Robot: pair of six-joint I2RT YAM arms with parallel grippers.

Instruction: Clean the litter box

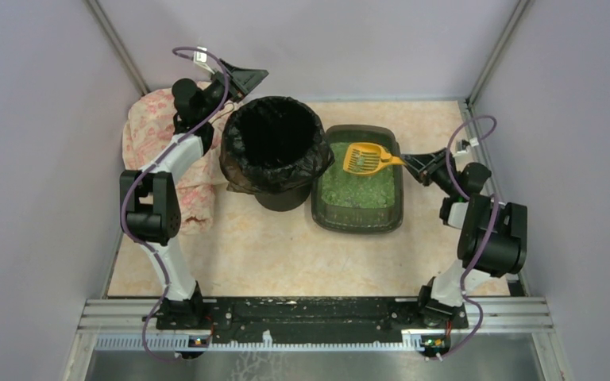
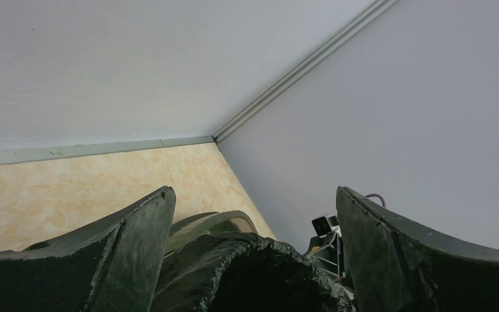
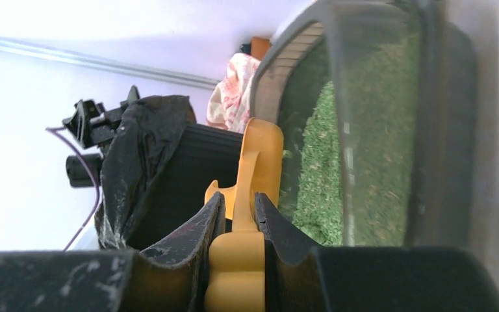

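Litter box sits on the table right of centre, its left wall just beside the black-bagged bin. Green granules cover its floor.

Right gripper is clenched on the handle of the yellow scoop. The right wrist view shows both fingers pressed flat against the handle.

Scoop head lies over the far half of the box, on the bin side. Cannot tell whether it touches the granules or carries a load.

Left gripper hangs released, jaws spread, grasping nothing, above the bin's far rim. Patterned cloth lies left of the bin.

Judged step: sifting, with 1 scoop pass in hand. Next move probably calls for keeping the head level, lifting clear of the box wall, then tipping over the bin mouth.
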